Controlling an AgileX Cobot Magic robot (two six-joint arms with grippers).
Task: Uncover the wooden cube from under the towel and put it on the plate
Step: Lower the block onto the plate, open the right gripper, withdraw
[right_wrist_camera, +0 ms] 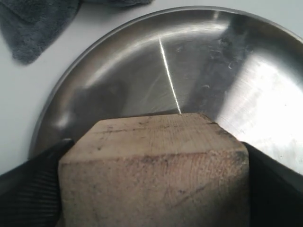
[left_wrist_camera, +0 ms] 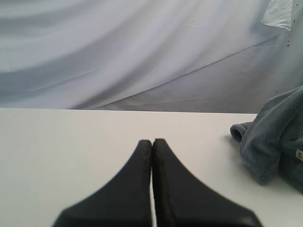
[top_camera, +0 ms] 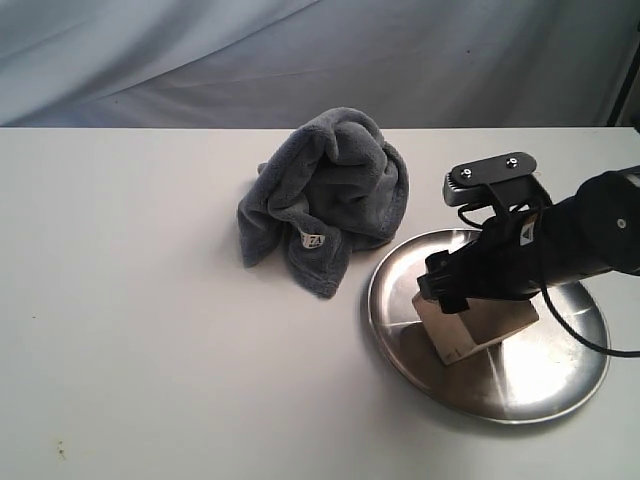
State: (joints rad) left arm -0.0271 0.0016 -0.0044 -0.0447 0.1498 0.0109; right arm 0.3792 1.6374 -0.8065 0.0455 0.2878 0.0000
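The cube [top_camera: 475,335] sits on the plate [top_camera: 560,372]. The towel [top_camera: 325,195] lies on the table [top_camera: 150,300], behind and left of the plate.

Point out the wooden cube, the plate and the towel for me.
wooden cube [right_wrist_camera: 156,170], right wrist view, middle of the visible face.
plate [top_camera: 540,375], exterior view, bare inner surface.
towel [top_camera: 335,185], exterior view, middle folds.
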